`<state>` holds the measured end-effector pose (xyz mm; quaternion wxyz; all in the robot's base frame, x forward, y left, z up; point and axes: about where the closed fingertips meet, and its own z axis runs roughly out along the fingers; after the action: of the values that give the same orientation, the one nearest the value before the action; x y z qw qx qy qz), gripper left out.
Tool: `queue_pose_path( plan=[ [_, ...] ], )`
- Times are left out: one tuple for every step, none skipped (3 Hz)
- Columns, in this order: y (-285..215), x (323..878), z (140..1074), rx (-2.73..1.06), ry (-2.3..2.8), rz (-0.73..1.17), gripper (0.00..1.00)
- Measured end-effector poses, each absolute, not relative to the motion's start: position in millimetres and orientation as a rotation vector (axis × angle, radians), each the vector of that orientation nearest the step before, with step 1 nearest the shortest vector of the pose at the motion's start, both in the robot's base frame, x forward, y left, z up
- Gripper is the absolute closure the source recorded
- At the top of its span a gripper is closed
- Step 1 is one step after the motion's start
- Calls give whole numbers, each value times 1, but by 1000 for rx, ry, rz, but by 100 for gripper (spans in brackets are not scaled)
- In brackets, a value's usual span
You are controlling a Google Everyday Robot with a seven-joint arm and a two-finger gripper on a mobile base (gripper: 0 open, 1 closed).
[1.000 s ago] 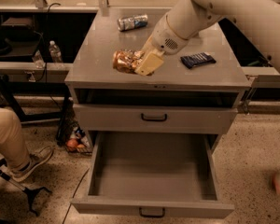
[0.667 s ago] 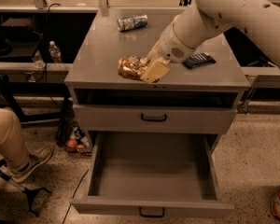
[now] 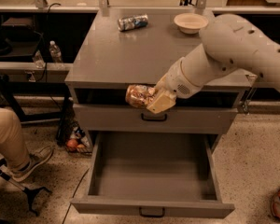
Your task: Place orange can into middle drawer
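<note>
The orange can [image 3: 139,96] is shiny orange-gold with pale mottled patches and lies sideways in my gripper [image 3: 151,99]. The gripper is shut on it. It hangs in front of the cabinet's front edge, level with the upper grey drawer front [image 3: 154,118], above the open drawer. The middle drawer [image 3: 151,206] is pulled out at the bottom of the grey cabinet, wide and deep, with a black bar handle at its front. Nothing shows on its floor. My white arm reaches in from the upper right.
A silver-blue can [image 3: 133,22] lies on the cabinet top [image 3: 116,59] at the back, beside a pale bowl [image 3: 190,22]. A seated person's leg and shoe [image 3: 18,148] are at the left. A water bottle [image 3: 56,52] stands on the left shelf.
The gripper has carried the orange can off the cabinet top, forward and down past the front edge, over the open drawer. The arm has moved off the back of the top; a bowl now shows.
</note>
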<state>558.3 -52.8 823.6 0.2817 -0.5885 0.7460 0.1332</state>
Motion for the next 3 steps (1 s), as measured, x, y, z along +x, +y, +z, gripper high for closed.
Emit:
queue_pose_path(
  plan=[
    [-65,533,764,-1514,2093,398,100],
    [-71,521,724,-1465,2132,423,100],
    [-70,520,722,-1463,2133,422,100]
  ],
)
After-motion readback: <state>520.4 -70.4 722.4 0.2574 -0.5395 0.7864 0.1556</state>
